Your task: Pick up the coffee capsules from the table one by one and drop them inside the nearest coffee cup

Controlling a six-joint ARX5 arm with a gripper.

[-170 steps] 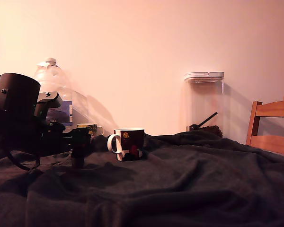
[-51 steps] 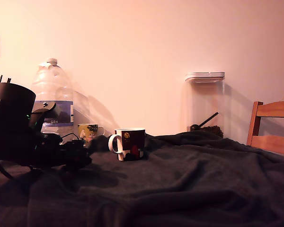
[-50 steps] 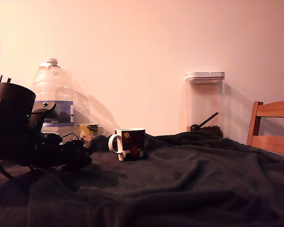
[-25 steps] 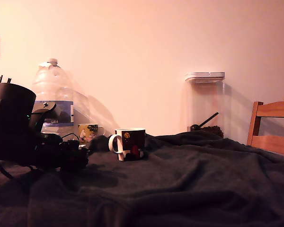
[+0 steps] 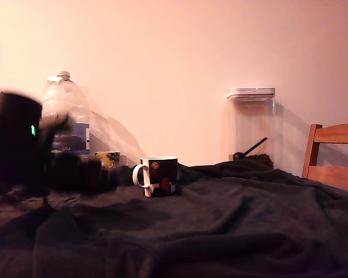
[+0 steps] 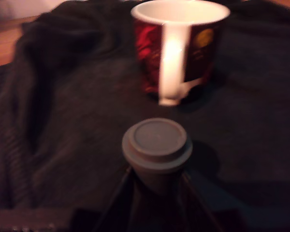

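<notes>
Grey plastic coffee capsule (image 6: 157,150) pinched in the claw (image 6: 157,186), flat lid up, tapered body squeezed between the two dark fingers (image 6: 121,193). Lifted clear of the charcoal cloth, judging by the shadow thrown beside it on the surface (image 6: 63,135). Directly ahead in the wrist view, the dark coffee cup (image 6: 180,46) with white handle turned toward the camera, white inside showing, no capsule visible within from this angle.

Seen from outside, blurred black arm low at the exterior view's left, claw (image 5: 95,174) just beside the coffee cup (image 5: 159,175) but apart from it, on its handle side. Behind, a big water bottle (image 5: 66,113), a smaller yellow-green mug (image 5: 107,158), a clear lidded container (image 5: 251,127) and a wooden chair (image 5: 333,153) at the exterior view's right.

Step in hand, by the look of it: carrying a gripped capsule to the cup. Next move likely calls for more height to clear the rim, travel forward until centred over the white opening, then release. Risk: clipping the handle or rim if brought in too low.
</notes>
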